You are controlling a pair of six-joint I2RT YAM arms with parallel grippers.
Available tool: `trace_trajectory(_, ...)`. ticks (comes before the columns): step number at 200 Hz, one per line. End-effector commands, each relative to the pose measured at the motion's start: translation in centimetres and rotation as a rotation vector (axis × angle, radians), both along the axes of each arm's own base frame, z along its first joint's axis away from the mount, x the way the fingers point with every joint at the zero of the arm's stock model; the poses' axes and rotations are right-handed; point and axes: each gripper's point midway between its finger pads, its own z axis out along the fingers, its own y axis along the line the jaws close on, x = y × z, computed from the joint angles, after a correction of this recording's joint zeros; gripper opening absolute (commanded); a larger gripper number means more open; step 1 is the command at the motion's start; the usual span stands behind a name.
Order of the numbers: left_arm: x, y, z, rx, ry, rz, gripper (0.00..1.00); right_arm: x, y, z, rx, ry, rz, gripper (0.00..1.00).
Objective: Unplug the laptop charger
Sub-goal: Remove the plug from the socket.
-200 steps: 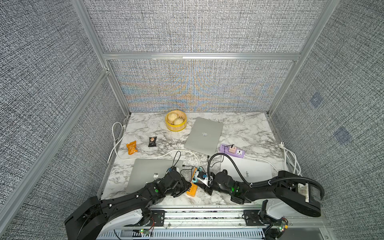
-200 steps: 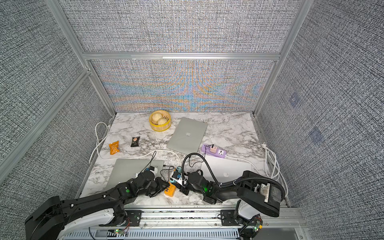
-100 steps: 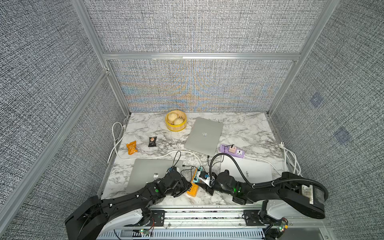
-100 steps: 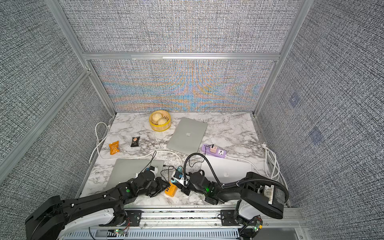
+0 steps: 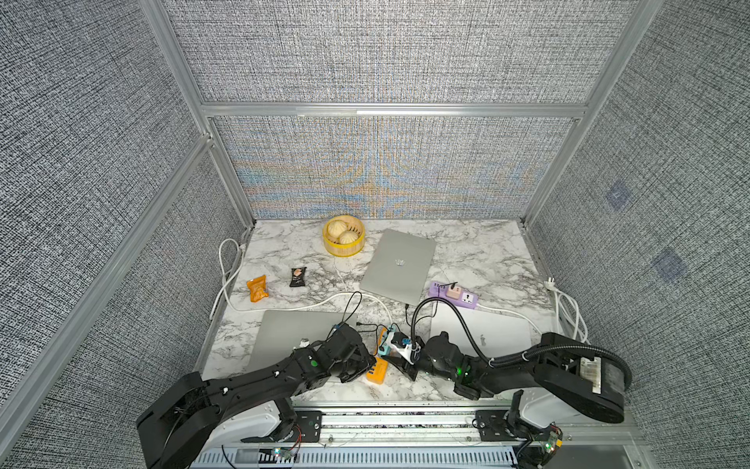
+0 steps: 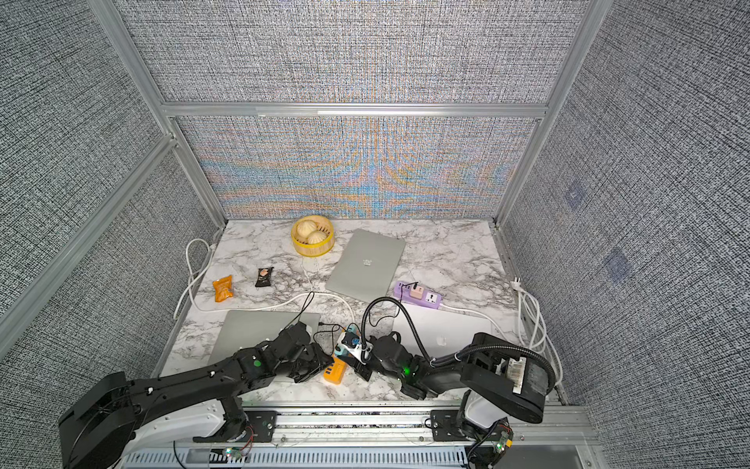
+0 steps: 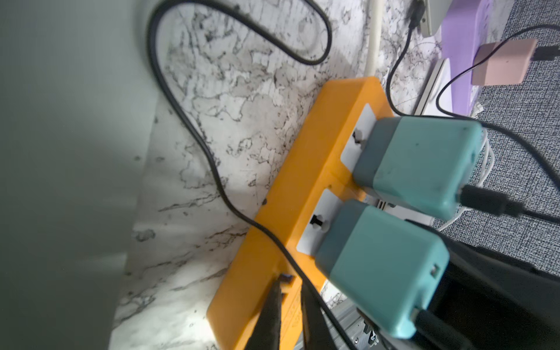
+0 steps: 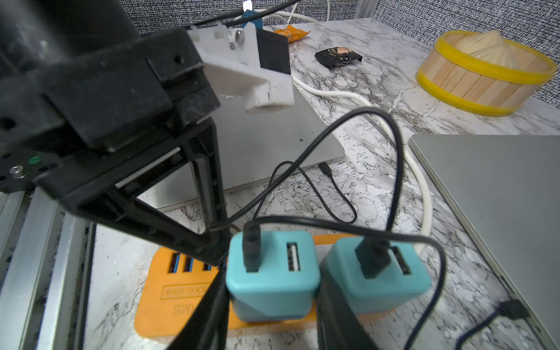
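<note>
On the white-and-grey marble tabletop [image 5: 466,251], boxed in at back, left and right by grey woven fabric walls [image 5: 385,52] on an aluminium frame [image 5: 389,109], the surface is cluttered. There are three closed silver laptops: back laptop [image 5: 399,266] near centre, left laptop [image 5: 292,333] and right laptop [image 5: 487,333] along the front edge. A yellow-banded steamer basket [image 5: 344,249] with two buns [image 5: 343,233] sits at the back, just beside the back laptop's far corner. An orange snack packet [image 5: 257,288] and a black snack packet [image 5: 297,277] lie apart on the left half. The purple power strip [image 5: 470,299] lies between back laptop and right laptop, with a pink adapter [image 7: 503,62] plugged in. A white cable [image 5: 227,260] loops along the left wall, and a white cable coil [image 5: 568,308] lies at the right edge. The orange power strip [image 7: 291,194] lies flat near the front edge, in the gap between the two front laptops. Two chargers stand on it side by side: the teal charger [image 8: 272,285] nearer the strip's USB end and the second teal charger [image 8: 375,288] beyond it, each with a black lead [image 8: 251,248] in its top. The right gripper [image 8: 272,306] is clamped on the teal charger, one finger on each side. The charger body sits against the socket face; prongs not visible. The left gripper [image 7: 289,295] is closed up, tips nearly together, pressing on the strip's USB end and holding nothing.
</note>
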Motion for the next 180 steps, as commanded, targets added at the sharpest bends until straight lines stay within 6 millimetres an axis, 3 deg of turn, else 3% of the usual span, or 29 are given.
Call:
trace_trajectory(1,-1.5,2.5,-2.5,0.132,0.075,0.002,0.16,0.0,0.7,2.8,0.108,-0.052,0.023,0.11)
trace_trajectory(31,-1.5,2.5,-2.5,0.135,0.081,0.004,0.16,-1.2,1.0,2.8,0.096,-0.082,0.100,0.09)
trace_trajectory(80,-1.2,2.0,-2.2,0.115,0.073,0.006,0.16,-1.2,0.6,3.3,0.114,-0.112,0.089,0.09)
trace_trajectory(180,0.6,3.1,3.7,0.025,-0.148,0.034,0.16,-0.6,-3.6,6.8,0.030,-0.145,-0.025,0.10)
